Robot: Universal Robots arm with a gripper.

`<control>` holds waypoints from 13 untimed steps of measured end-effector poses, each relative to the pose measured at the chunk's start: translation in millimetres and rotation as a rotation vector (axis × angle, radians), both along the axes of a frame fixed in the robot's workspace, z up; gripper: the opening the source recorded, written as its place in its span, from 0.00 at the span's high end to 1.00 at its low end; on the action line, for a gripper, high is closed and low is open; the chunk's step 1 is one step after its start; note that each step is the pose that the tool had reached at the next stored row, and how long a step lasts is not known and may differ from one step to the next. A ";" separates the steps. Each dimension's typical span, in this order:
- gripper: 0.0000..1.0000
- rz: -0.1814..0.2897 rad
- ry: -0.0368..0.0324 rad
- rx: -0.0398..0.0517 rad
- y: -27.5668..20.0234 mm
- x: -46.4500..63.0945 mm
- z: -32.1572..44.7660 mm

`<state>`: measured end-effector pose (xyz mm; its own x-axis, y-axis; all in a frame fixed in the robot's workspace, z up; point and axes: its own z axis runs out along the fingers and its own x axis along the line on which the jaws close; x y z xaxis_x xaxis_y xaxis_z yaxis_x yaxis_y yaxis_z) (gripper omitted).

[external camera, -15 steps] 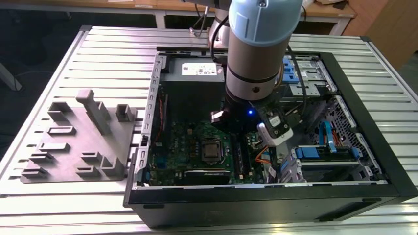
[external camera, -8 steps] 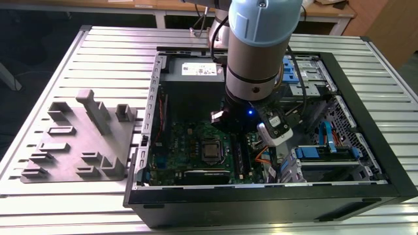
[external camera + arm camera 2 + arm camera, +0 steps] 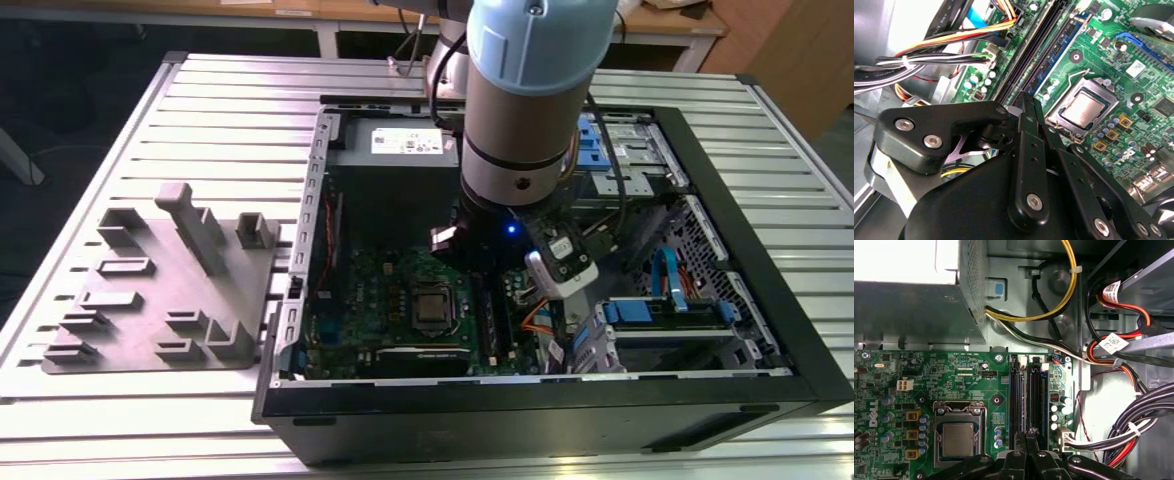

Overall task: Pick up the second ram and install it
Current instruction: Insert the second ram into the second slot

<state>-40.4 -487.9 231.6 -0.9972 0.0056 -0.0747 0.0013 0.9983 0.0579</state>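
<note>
Item: my gripper (image 3: 1029, 436), reaching down inside the open computer case (image 3: 747, 300), over the memory slots (image 3: 1028, 400) on the green motherboard (image 3: 954, 385). In both wrist views my fingers (image 3: 1026, 125) are pressing together with no gap between them, tips sitting right at the slots.

Item: the second ram. Blue-green board is showing along the slots (image 3: 1056, 47) in the second wrist view, but I cannot tell whether a stick is sitting there, nor whether anything thin is pinched between my fingers.

Item: processor socket (image 3: 958, 439), lying just beside the slots.

Item: bundled cables (image 3: 1114, 355), running along the far side of the slots.

Item: grey tray (image 3: 160, 290) with upright blocks, sitting on the slatted table (image 3: 80, 180) at the exterior view's left, beside the case.
</note>
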 end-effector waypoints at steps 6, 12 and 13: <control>0.92 0.000 -0.0001 0.0019 0.1 -0.1 -0.4; 0.92 0.000 0.0001 0.0017 0.0 -0.1 -0.7; 0.92 0.000 0.0000 0.0018 0.0 -0.1 -0.8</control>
<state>-40.5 -487.9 230.8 -0.9972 0.0058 -0.0747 0.0013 0.9982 0.0597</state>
